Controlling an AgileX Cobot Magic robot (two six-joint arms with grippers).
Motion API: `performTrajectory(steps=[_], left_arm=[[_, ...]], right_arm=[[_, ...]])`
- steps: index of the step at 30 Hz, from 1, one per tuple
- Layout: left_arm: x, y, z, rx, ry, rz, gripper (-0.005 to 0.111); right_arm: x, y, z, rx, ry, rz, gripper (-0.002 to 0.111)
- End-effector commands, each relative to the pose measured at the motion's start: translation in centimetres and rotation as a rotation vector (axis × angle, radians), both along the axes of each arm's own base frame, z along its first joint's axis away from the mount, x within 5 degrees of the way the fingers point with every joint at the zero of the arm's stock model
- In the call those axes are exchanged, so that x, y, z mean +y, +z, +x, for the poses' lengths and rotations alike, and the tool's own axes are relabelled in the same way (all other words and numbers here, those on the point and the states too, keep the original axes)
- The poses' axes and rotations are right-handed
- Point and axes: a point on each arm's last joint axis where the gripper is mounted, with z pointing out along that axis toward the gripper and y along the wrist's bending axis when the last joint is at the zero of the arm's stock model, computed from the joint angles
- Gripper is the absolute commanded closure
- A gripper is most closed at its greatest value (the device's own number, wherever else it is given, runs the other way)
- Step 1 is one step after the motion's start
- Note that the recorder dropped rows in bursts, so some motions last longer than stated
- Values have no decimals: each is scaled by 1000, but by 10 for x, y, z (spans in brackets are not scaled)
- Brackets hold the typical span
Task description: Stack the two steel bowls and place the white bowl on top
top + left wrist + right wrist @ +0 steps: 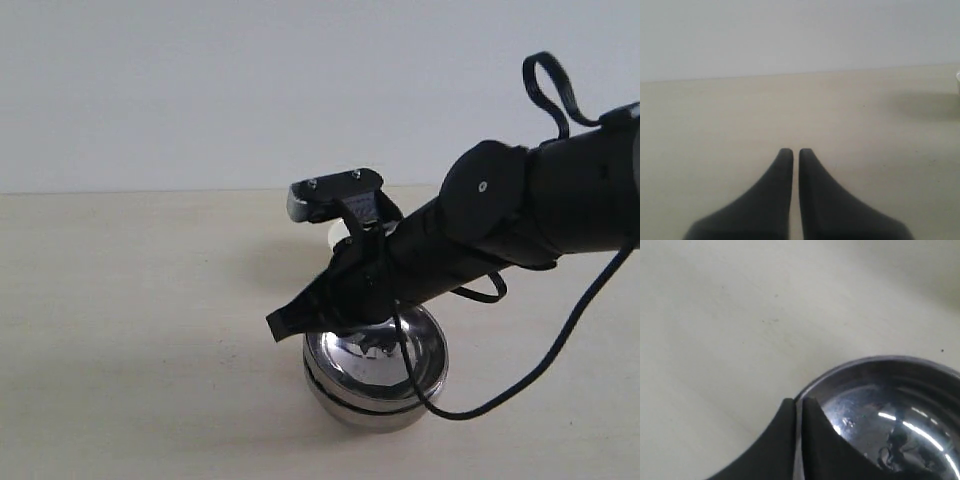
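Two steel bowls sit nested at the near middle of the table, the upper steel bowl (420, 345) inside the lower steel bowl (368, 416). My right gripper (283, 322) reaches across them. In the right wrist view it (798, 402) is shut on the rim of the upper steel bowl (890, 390), one finger inside and one outside. Only a sliver of the white bowl (334, 236) shows behind the right arm, and its edge (958, 82) peeks in at the border of the left wrist view. My left gripper (796, 151) is shut on nothing, over bare table.
The right arm's black cable (540, 370) loops down beside the bowls. The pale table (130, 330) ends at a plain white wall (200, 90) behind.
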Motion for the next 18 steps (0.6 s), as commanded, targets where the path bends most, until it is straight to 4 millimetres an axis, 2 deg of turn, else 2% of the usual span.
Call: performTrajectory(steps=[1,8,18], left_arm=[[0,-1,0,-2,1,-5,103],[0,-1,0,-2,1,-5,103],[0,-1,0,-2,1,-5,103]], right_arm=[[0,17,-3,-15,-4,37,108],[2,0,-5,63,21,-1,108],[3,-6,-4,79,22,-11,108]])
